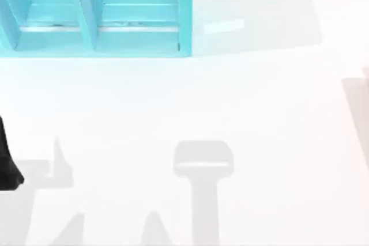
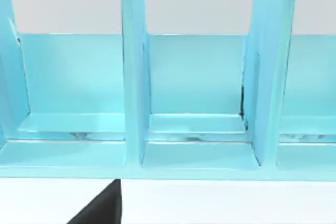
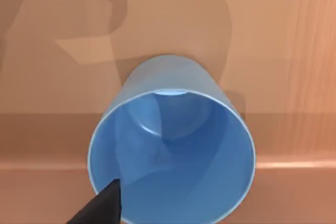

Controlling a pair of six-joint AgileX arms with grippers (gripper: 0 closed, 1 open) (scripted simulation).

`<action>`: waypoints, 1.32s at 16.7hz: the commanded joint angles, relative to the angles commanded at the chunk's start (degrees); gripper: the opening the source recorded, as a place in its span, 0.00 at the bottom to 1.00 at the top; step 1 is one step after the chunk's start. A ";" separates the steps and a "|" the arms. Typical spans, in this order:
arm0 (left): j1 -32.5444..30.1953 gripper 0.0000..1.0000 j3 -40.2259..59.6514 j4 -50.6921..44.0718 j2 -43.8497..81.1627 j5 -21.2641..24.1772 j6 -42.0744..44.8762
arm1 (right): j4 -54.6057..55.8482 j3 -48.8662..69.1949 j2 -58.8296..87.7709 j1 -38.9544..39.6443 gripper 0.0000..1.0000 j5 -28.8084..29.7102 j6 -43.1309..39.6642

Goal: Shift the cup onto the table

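The cup (image 3: 173,150) is mid blue and round, and the right wrist view looks down into its open mouth. It stands on a brown wooden surface (image 3: 273,35), not on the white table (image 1: 259,113). A black tip of my right gripper (image 3: 102,207) overlaps the near edge of the cup's rim. My left gripper (image 2: 100,209) shows as a black tip over the white table, in front of the turquoise shelf unit (image 2: 199,156). A black part of the left arm (image 1: 8,162) is at the table's left edge.
The turquoise shelf unit (image 1: 98,33) stands at the back left of the table, its open compartments split by upright dividers. Grey shadows lie across the front of the table. A ledge crosses the wooden surface (image 3: 294,165) beside the cup.
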 joint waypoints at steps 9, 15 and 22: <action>0.00 1.00 0.00 0.00 0.00 0.00 0.00 | 13.55 -9.87 3.81 0.07 1.00 0.00 0.13; 0.00 1.00 0.00 0.00 0.00 0.00 0.00 | 13.55 -9.87 3.81 0.07 0.70 0.00 0.13; 0.00 1.00 0.00 0.00 0.00 0.00 0.00 | 13.55 -9.87 3.81 0.07 0.17 0.00 0.13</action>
